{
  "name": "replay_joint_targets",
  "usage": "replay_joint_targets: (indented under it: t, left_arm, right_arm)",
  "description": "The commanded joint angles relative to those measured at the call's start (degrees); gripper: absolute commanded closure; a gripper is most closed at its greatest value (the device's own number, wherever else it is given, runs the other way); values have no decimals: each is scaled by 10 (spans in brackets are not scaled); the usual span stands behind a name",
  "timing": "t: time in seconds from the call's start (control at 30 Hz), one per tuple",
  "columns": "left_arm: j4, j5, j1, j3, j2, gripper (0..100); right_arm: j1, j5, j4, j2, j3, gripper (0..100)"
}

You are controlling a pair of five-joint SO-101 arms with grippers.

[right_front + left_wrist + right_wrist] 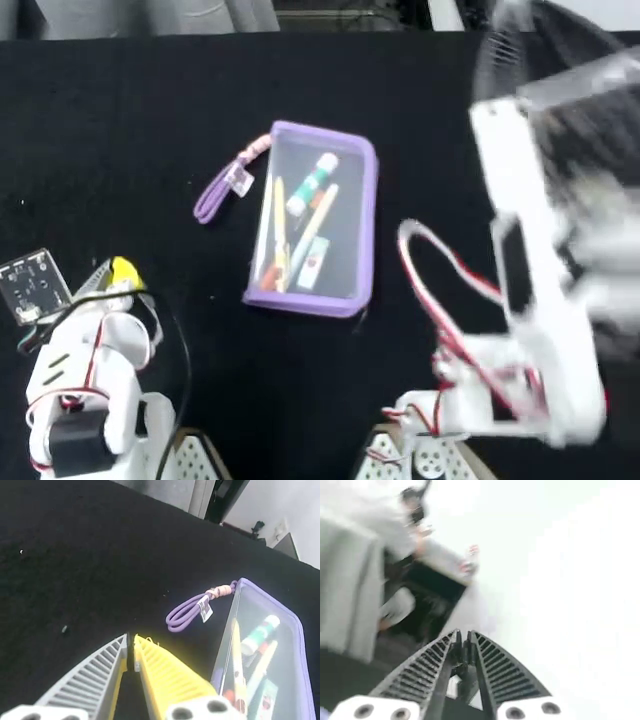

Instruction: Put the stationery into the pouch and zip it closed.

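— One pouch lies mid-worktop, purple-edged with a clear face. Where is the stationery?

— Inside it. Through the clear face I see a glue stick, long pencils and a small flat piece I cannot name.

— And the zip?

— Too small to tell whether it is drawn.

— What trails from the pouch?

— A purple strap. It runs from the pouch's far corner and lies looped on the black worktop, toward the side of the left arm.

— Where is that arm?

— At the near edge, well apart from the pouch. Its jaws, one grey and one yellow, are pressed together with nothing between them. They hang above bare worktop, with the strap beyond them.

— The right arm?

— Raised, beside the pouch, off the worktop. Its black jaws are pressed together too, holding nothing, and they point at the room behind.

— Anything else?

— A small square board is mounted on the left arm.
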Motion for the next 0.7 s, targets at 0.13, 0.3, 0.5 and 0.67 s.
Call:
replay_joint_targets:
  t: [0.13,0.3,0.5,0.67]
  left_arm:
    - [17,-99,-2,-24,2,971]
    - [16,-105,-4,38,2,971]
    - [16,-105,-47,89,2,971]
    - [16,-105,-55,105,2,971]
  right_arm:
    - [110,-111,14,-102,-10,970]
    - [105,-132,14,-135,-10,970]
    - [104,-131,14,-183,-10,970]
    - [104,-129,14,-247,9,970]
